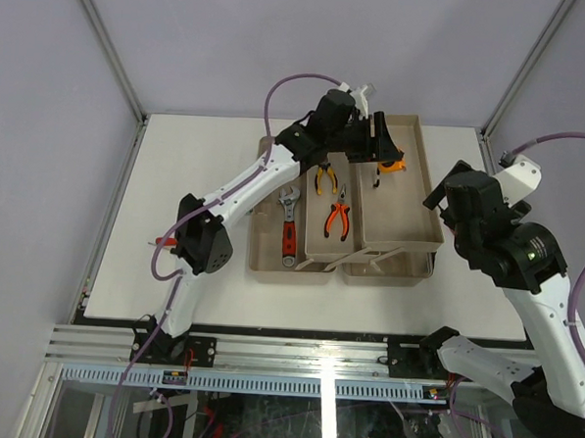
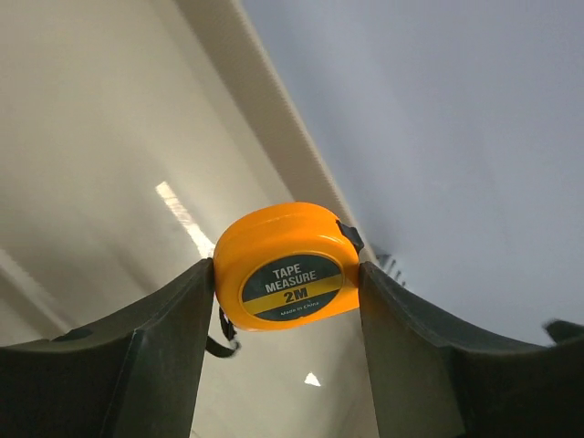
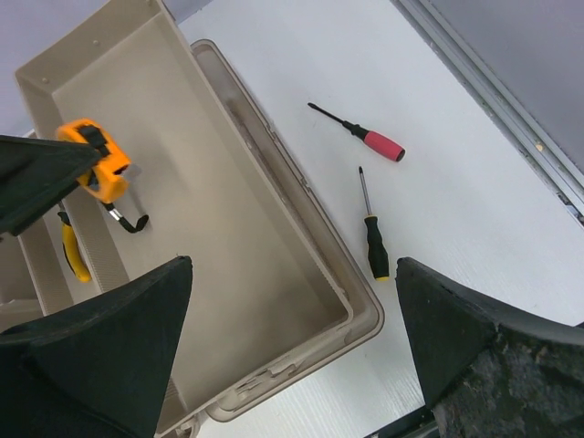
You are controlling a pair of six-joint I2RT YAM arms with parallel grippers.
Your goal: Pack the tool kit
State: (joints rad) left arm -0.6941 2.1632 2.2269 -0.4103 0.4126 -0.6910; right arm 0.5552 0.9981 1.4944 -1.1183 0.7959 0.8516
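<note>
The beige tool case (image 1: 428, 192) lies open at the table's middle. My left gripper (image 1: 383, 145) hangs over its right compartment, shut on an orange tape measure (image 1: 392, 166). In the left wrist view the tape measure (image 2: 290, 265) is pinched between both fingers (image 2: 173, 338). It also shows in the right wrist view (image 3: 99, 164), above the compartment floor. My right gripper (image 3: 294, 263) is open and empty above the case's right edge. A red-handled screwdriver (image 3: 374, 141) and a black-and-yellow screwdriver (image 3: 374, 242) lie on the table right of the case.
A red-handled wrench (image 1: 288, 224) lies in the case's left compartment. Yellow pliers (image 1: 324, 178) and orange pliers (image 1: 338, 217) lie in the middle one. In the top view the right arm (image 1: 497, 240) hides the screwdrivers. Grey walls stand round the table.
</note>
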